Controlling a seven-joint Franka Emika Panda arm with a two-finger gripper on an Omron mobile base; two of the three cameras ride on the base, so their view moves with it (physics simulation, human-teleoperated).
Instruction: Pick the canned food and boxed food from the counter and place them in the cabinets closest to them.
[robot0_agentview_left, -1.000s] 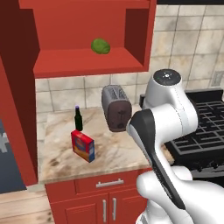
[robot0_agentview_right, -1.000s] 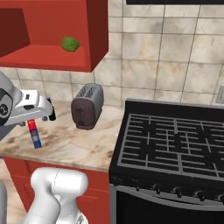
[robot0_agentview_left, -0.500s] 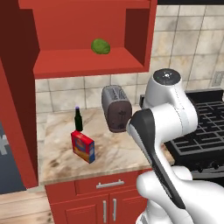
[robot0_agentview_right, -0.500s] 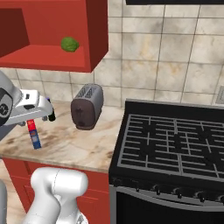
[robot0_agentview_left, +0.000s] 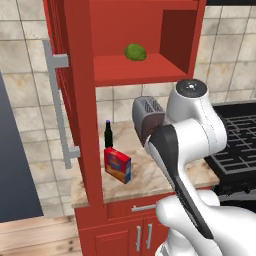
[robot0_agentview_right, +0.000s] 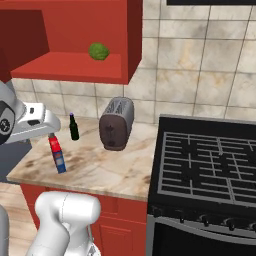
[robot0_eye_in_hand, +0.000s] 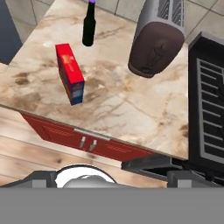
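Approach stage: your pincer (robot0_agentview_right: 50, 131) stands wide, empty. Lower it squarely over the boxed food (robot0_eye_in_hand: 70, 73) near the surface's (robot0_eye_in_hand: 131, 113) front-left corner, avoiding the bottle (robot0_eye_in_hand: 89, 24).

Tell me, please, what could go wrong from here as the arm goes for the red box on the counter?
The box stands upright on a narrow base, so a finger of the open gripper could tip it. The dark bottle stands just behind it and could be knocked over by a reach that runs too far. The open cabinet door hangs close beside the box and may catch the arm on the lift.
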